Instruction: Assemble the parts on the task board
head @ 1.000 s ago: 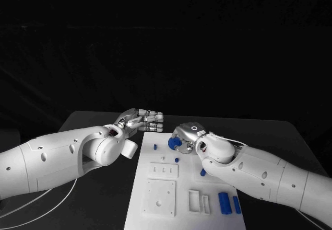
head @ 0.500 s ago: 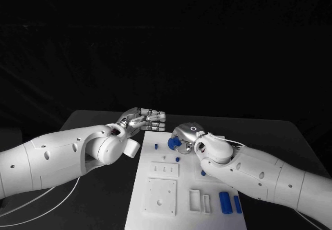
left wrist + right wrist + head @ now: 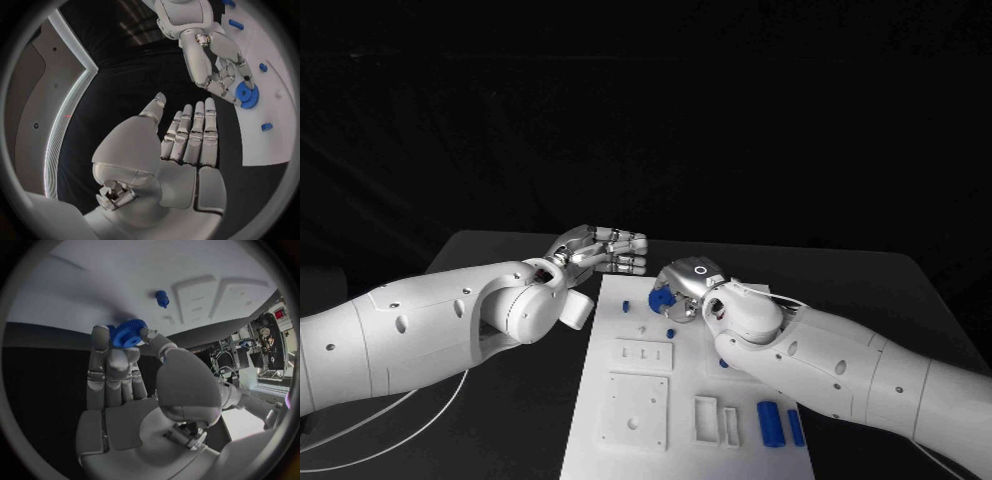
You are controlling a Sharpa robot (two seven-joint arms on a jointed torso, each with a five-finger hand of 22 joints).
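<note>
A blue gear (image 3: 128,333) sits pinched between the thumb and fingertips of the right hand (image 3: 687,284), held just above the far end of the white task board (image 3: 635,440); the left wrist view shows the same gear (image 3: 247,94) at the tips of that hand (image 3: 215,65) over the board's edge. The rest of the right hand's fingers are curled in close beside the gear. On the board near it stands a small blue peg (image 3: 626,306), and another small blue part (image 3: 669,334) lies just beside the right hand. At the near end, 2 blue cylinders (image 3: 767,423) lie side by side next to white rectangular blocks (image 3: 713,419). The left hand (image 3: 603,250) hovers over the black table (image 3: 488,250) beside the board's far corner, holding nothing, its fingers (image 3: 190,135) straight and pressed together, thumb apart.
</note>
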